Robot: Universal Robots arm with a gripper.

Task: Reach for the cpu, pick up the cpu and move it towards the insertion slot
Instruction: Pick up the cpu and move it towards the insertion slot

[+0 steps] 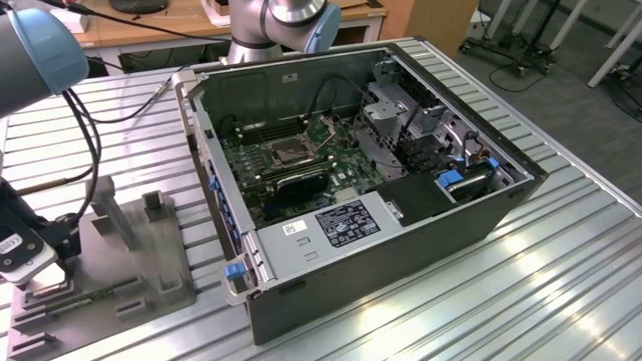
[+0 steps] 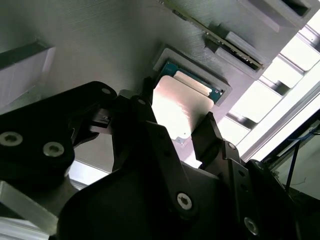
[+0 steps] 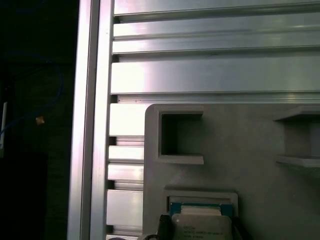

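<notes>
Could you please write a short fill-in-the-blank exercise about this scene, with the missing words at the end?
The ___ lies in a square recess of the gray tray, under the gripper.
The insertion slot sits on the ___ circuit board inside the computer case.
In the exterior view, the tray stands on that view's ___ of the case.
Missing words: cpu; green; left.

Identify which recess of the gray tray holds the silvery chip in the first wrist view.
The rimmed recess holding the cpu. The square recess at the corner of the gray tray and its neighbour show nothing inside.
</notes>
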